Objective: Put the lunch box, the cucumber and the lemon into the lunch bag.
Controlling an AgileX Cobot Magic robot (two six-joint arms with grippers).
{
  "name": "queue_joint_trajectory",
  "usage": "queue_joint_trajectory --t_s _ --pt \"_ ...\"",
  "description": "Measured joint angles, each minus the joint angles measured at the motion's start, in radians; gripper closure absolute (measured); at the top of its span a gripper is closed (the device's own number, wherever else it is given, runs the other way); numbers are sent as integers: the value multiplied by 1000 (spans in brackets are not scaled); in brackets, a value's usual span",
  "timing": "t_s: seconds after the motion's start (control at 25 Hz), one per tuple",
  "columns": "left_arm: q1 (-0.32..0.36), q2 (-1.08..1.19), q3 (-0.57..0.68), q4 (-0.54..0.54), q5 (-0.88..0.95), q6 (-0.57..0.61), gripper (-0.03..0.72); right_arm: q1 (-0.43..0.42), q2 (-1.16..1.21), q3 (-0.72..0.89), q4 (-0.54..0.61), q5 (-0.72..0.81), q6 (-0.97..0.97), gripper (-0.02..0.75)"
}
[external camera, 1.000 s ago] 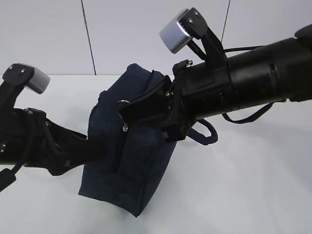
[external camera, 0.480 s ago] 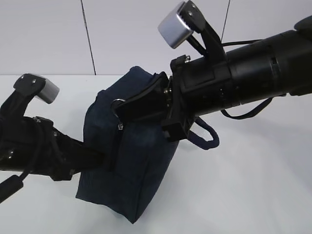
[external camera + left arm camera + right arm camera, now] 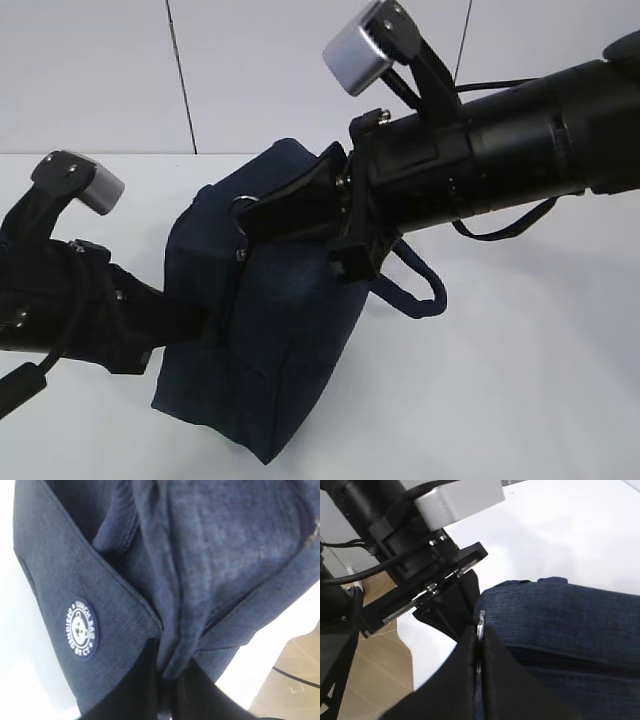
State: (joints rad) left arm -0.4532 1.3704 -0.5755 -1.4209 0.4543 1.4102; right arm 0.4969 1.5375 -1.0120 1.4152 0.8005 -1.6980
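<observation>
The dark navy lunch bag [image 3: 280, 340] stands tilted in the middle of the white table. My left gripper [image 3: 200, 320] presses into its left side; in the left wrist view this gripper [image 3: 170, 672] is shut on a fold of the lunch bag's fabric [image 3: 225, 555], next to the white round logo [image 3: 81, 633]. My right gripper [image 3: 248, 218] reaches across from the right and is shut on the ring zipper pull [image 3: 243, 205] at the bag's top. The right wrist view shows the ring [image 3: 480, 625] pinched between that gripper's [image 3: 479, 632] fingers. Lunch box, cucumber and lemon are out of view.
A loop handle [image 3: 415, 290] hangs off the bag's right side. The white table [image 3: 520, 380] spreads to the right and front, with a pale wall behind. The table's edge and the wooden floor [image 3: 375, 665] show in the right wrist view.
My left gripper has closed on a fold of the bag's fabric. The bag has shifted and leaned a little to the left. The right gripper has kept its hold on the ring.
</observation>
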Motion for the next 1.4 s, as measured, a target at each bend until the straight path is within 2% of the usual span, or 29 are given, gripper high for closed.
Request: queue_joint_trajectory --t_s 0.52,1.0,1.4 --pt "0 2 0 3 -2 0 686 0 12 -4 68 -49 13 730" --pt "0 2 0 3 -4 0 687 2 12 -4 97 -175 206 730" --pt "0 2 0 7 -5 0 687 5 23 -4 151 -164 245 730"
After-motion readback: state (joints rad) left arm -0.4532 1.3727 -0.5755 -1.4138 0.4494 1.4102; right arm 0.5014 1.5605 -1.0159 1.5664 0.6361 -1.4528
